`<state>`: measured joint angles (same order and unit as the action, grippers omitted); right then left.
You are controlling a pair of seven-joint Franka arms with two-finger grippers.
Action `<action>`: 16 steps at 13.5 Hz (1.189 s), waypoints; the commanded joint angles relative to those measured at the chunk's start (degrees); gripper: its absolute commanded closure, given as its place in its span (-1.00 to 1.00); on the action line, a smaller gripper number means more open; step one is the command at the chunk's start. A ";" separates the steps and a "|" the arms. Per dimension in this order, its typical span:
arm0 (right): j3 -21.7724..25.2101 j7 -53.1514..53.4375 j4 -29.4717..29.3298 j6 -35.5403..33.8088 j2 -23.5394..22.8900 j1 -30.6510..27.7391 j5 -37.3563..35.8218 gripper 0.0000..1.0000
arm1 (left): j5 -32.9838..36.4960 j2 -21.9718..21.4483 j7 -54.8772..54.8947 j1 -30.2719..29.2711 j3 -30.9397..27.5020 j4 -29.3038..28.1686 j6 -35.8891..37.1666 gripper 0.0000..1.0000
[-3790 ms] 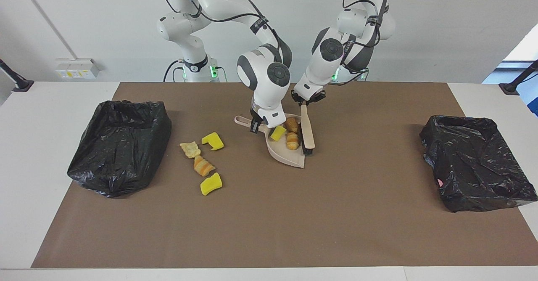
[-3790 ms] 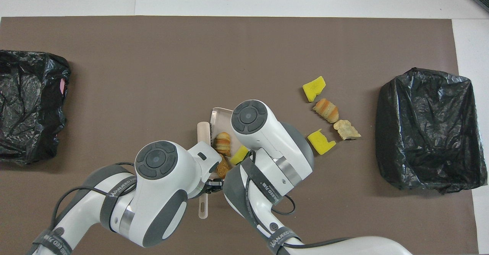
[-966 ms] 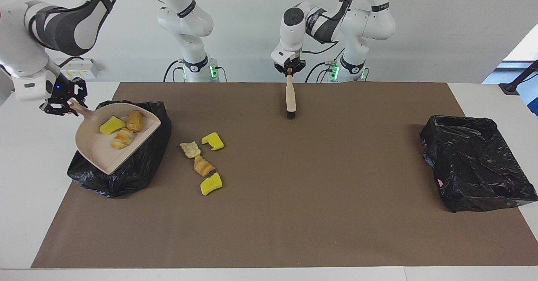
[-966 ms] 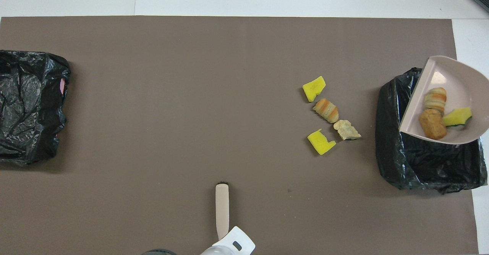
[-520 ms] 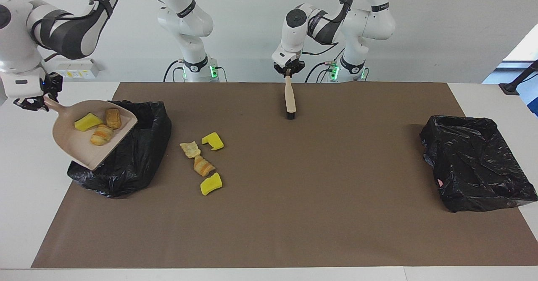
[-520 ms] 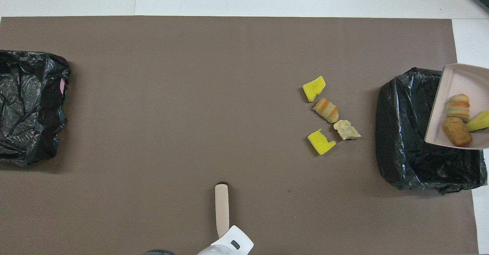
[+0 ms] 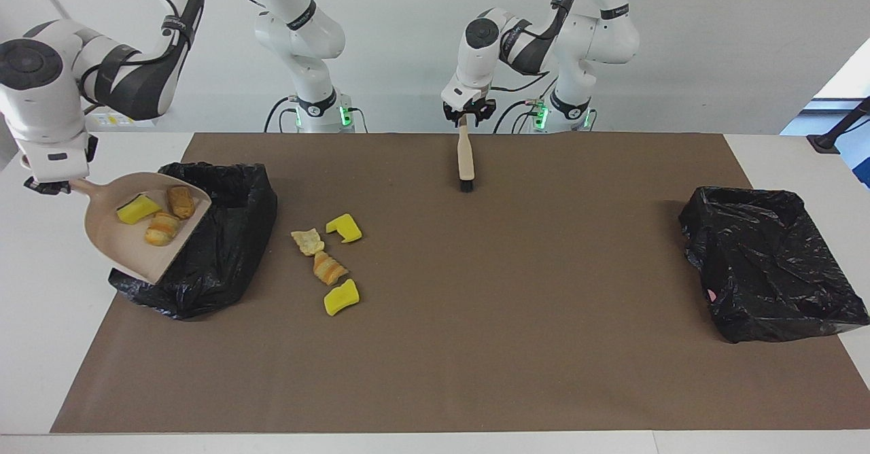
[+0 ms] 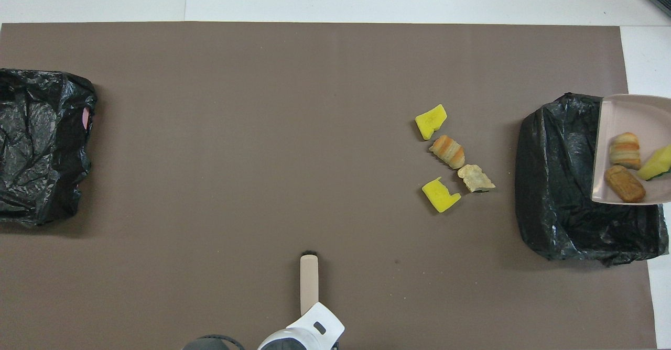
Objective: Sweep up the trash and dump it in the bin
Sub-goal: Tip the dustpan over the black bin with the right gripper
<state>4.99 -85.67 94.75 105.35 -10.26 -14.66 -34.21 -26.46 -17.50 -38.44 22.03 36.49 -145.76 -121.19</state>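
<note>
Over the bin at the right arm's end of the table, the right gripper holds the dustpan by its handle.
Three trash bits ride inside; four more lie beside the bin. Light and loose, they should slide out once tipped. The left gripper is letting go of the brush near the robots' edge.

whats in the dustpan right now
Three pieces lie in the dustpan: one yellow sponge chunk and two bread-like pieces. Nothing visible hides beneath them.
</note>
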 commanded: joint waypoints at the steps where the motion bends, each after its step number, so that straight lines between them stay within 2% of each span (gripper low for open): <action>1: -0.50 -2.12 3.24 0.91 1.47 1.30 -5.59 1.00 | 1.13 2.29 4.06 -3.47 -0.19 2.92 -0.45 -1.00; 4: -0.51 -2.30 2.99 0.91 1.12 3.23 -9.54 1.00 | 9.46 4.30 5.66 -4.36 -4.74 8.54 1.64 -1.00; 7: -0.51 -2.74 2.81 0.99 0.95 3.59 -11.49 1.00 | 21.33 10.27 8.11 -4.10 -12.55 19.42 6.21 -1.00; 10: -0.51 -2.74 2.37 1.43 0.86 4.46 -16.65 1.00 | 23.55 11.26 17.06 -4.10 -19.95 27.79 9.91 -1.00; 13: -0.59 -2.31 1.58 1.26 0.51 5.08 -17.99 1.00 | 27.76 11.78 23.21 -4.19 -26.45 35.52 14.39 -1.00; 16: -0.50 4.61 1.49 -0.58 0.59 8.86 -21.14 1.00 | 27.86 11.87 27.89 -4.27 -31.47 42.81 19.83 -1.00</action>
<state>4.54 -85.02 96.10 105.78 -10.25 -7.52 -52.19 0.16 -6.89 -12.52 17.66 7.00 -108.72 -106.05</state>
